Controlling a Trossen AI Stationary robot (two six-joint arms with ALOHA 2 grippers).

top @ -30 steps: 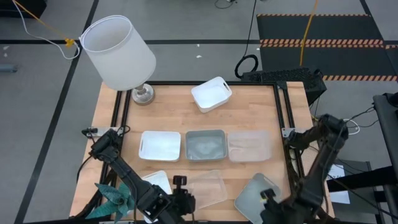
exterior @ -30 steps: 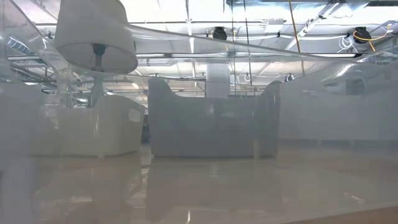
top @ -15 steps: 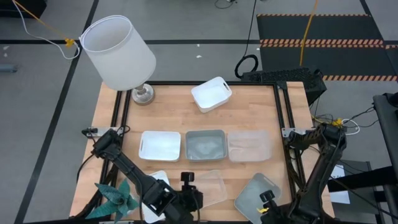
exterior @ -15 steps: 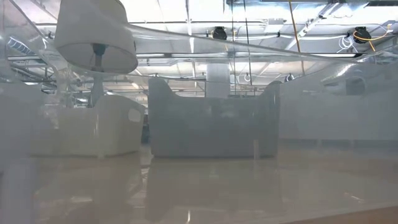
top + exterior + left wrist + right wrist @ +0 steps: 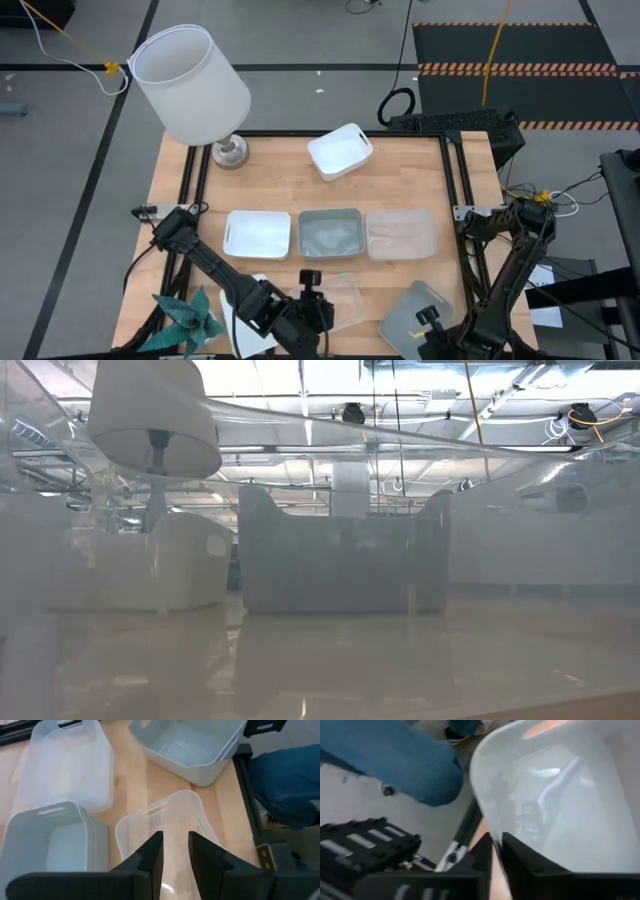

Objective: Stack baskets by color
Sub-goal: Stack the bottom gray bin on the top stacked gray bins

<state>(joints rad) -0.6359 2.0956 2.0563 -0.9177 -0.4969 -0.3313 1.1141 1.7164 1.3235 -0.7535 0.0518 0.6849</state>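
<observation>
White plastic shows first at the table's near-left edge, where a white basket (image 5: 252, 300) lies mostly hidden under the left arm. Behind it, a white lamp (image 5: 190, 85) stands at the far-left corner of the wooden table (image 5: 280, 180).

Across the middle runs a row of three baskets just beside one another: a white one (image 5: 257, 234), a grey-blue one (image 5: 331, 233) and a clear one (image 5: 400, 234). A fourth, tilted white basket (image 5: 340, 150) sits alone near the far edge.

The left gripper (image 5: 308, 300) is at the near edge, above a loose clear basket (image 5: 335, 300). In its wrist view the fingers (image 5: 152, 857) stand a little apart, above that basket's (image 5: 165, 827) inside, with no wall between them.

Farther right, a tilted grey-blue basket (image 5: 412, 312) lies at the near-right corner. The right gripper (image 5: 430, 322) sits at its near rim. In the right wrist view the fingers (image 5: 520, 857) are drawn nearly together over the basket's (image 5: 560, 810) wall, closing on it.

A person's blue trouser leg (image 5: 395, 760) shows beyond the table.
</observation>
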